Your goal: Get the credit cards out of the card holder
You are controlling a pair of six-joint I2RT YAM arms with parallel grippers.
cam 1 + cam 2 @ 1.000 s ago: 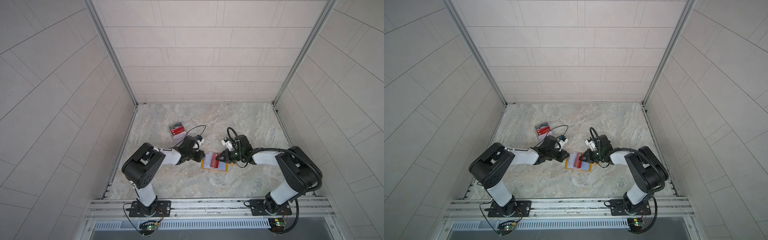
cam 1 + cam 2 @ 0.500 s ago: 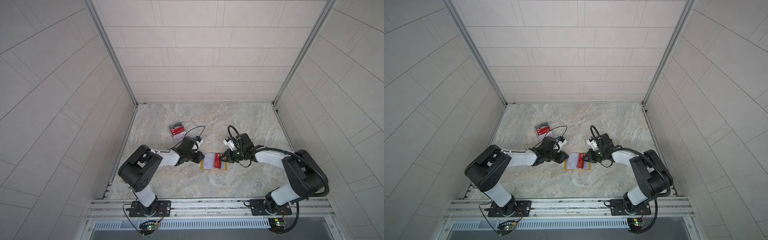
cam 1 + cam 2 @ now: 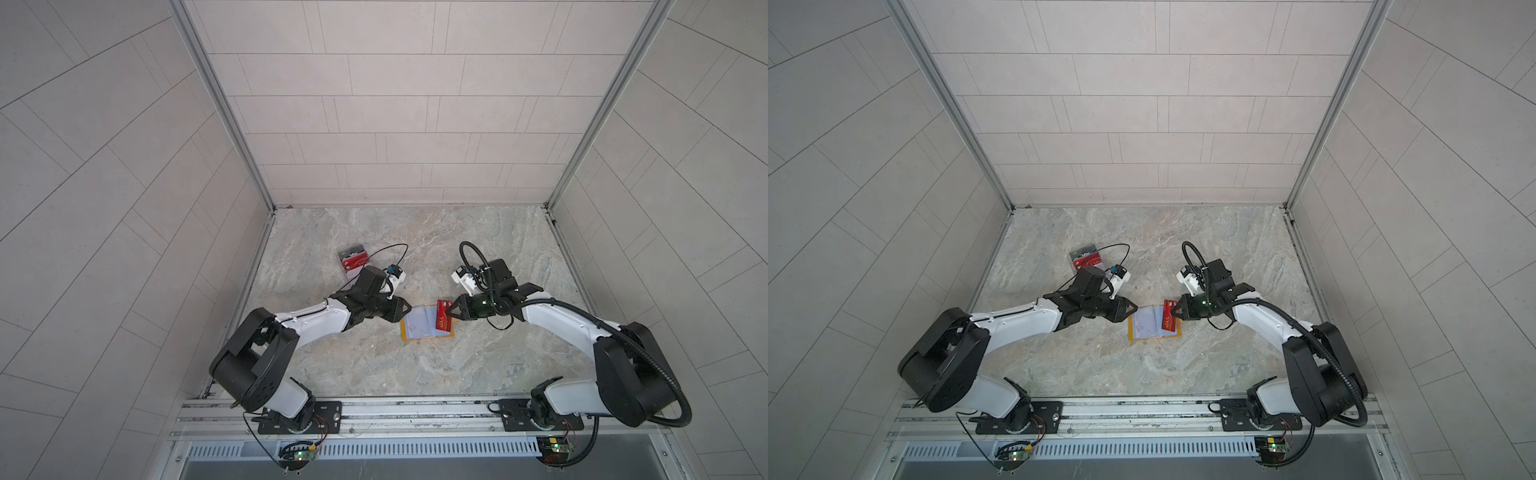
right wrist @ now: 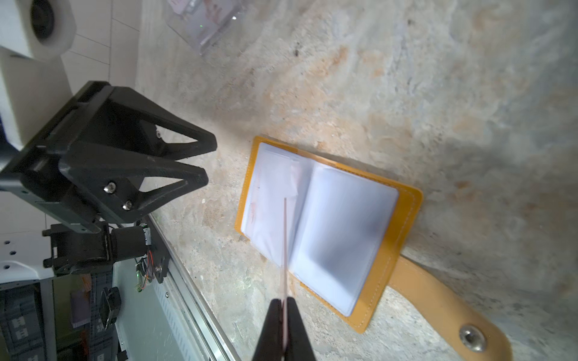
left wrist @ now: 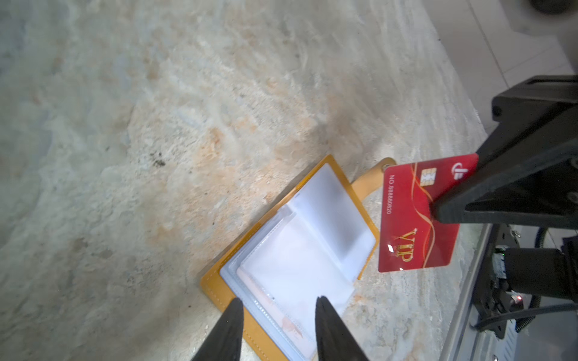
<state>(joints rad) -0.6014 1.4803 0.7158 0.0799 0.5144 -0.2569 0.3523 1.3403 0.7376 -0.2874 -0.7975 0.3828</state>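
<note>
Pinching glossy red card | right claw | stitched mustard holder

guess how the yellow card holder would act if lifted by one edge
Probably floppy: the card holder lies open like a booklet, its clear sleeves loose as pages. Its strap would likely dangle. It looks thin, so probably light.

A robot lab cell: tiled walls, marbled tabletop, aluminium mounting rail.

Here's my left tool: black, triangular, two silver screws. My arms: white shells, black joints, ribbed black cable on the right.
</note>
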